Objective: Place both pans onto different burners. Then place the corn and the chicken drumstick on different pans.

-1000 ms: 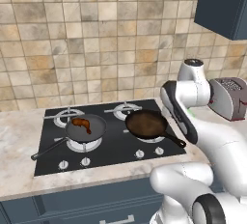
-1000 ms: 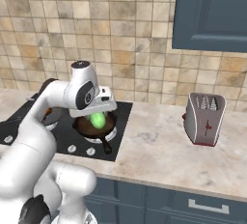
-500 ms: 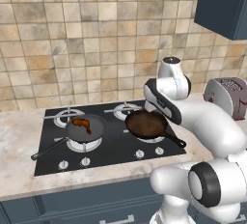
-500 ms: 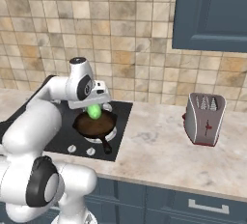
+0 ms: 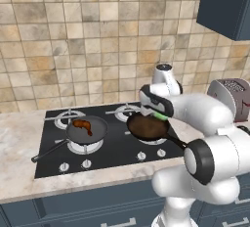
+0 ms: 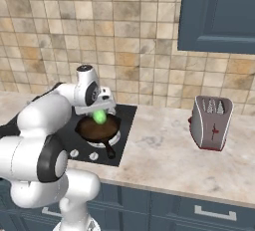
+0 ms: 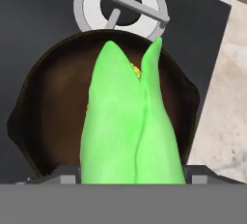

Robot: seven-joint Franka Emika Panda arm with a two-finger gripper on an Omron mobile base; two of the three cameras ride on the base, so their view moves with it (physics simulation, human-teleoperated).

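Observation:
My gripper (image 6: 99,111) is shut on the corn (image 7: 128,126), a bright green oblong lump that hangs just above the reddish-brown pan (image 7: 53,107). From the left base view the corn (image 5: 160,116) peeks out under the hand, over the far rim of that pan (image 5: 146,127), which rests on the front right burner. The dark grey pan (image 5: 87,129) sits on the front left burner and holds the chicken drumstick (image 5: 83,124). In the right base view the corn (image 6: 100,117) hovers over the brown pan (image 6: 99,130). The corn hides my fingertips.
A free back burner (image 7: 120,6) lies just beyond the brown pan on the black cooktop (image 5: 112,147). Both pan handles point toward the counter's front. A silver and red toaster (image 6: 211,123) stands on the marble counter to the right.
The arm's upper links have swung left, closer over the cooktop. The corn stays gripped and has moved left to above the brown pan. The pans and the drumstick have not moved.

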